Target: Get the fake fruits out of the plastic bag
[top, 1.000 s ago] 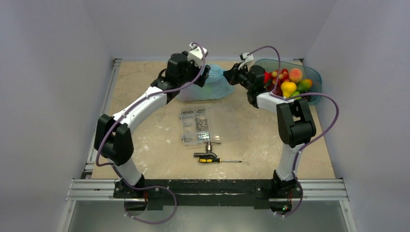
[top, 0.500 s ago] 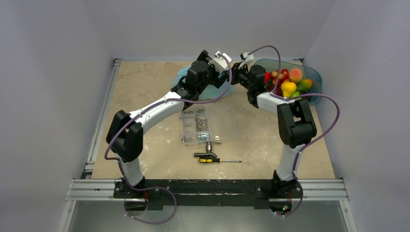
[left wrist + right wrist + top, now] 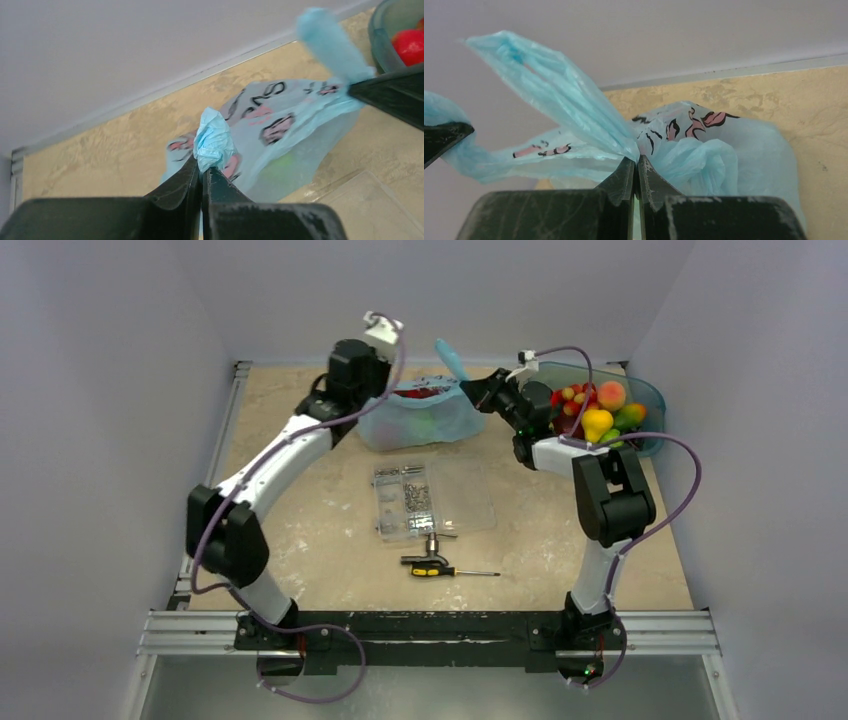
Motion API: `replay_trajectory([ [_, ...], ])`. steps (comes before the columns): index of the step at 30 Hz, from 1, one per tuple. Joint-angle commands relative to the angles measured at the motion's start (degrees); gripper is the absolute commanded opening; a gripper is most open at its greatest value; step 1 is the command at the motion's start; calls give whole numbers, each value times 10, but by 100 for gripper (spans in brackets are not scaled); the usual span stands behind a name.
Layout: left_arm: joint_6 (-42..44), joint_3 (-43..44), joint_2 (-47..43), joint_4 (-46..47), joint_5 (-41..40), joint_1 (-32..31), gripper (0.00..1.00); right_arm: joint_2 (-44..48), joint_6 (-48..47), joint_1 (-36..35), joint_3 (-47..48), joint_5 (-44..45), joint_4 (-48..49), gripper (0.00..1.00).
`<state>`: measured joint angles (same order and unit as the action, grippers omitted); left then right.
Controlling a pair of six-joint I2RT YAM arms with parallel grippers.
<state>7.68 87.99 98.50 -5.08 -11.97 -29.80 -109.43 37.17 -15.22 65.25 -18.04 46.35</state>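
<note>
Thin, crinkly light blue plastic bag [image 3: 420, 420] lies at the far middle of the beige marbled desk [image 3: 300, 530], stretched wide between both arms with its mouth up. The fake fruits [image 3: 425, 393] show as red at the mouth, and a green patch shines through the film in the left wrist view. The left claw [image 3: 202, 170] is clamped on a bunched bit of the bag's left rim. The right claw [image 3: 636, 162] is pinched on the right rim, at the root of a loop handle [image 3: 549, 85] that sticks upward.

Half a second ago the left claw sat beside the right one over a bunched bag; it has since swung out leftward, spreading the opening.

Dark and pink printing covers the film, but no letters read clearly.

The top view shows the rigid teal see-through tub [image 3: 640, 395] of fruit, the clear compartment box [image 3: 435, 498] of screws and a yellow-and-black screwdriver [image 3: 440, 570].
</note>
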Motion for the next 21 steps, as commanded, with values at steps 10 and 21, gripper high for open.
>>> replay_trajectory([
  [10, -181, -152, -172, -22, 176, 105, 0, 4, 21, 1, 36, -8, -69, 26],
  [21, -234, -152, -128, -9, 253, 112, 0, 42, -286, -113, 219, 196, -395, 90],
])
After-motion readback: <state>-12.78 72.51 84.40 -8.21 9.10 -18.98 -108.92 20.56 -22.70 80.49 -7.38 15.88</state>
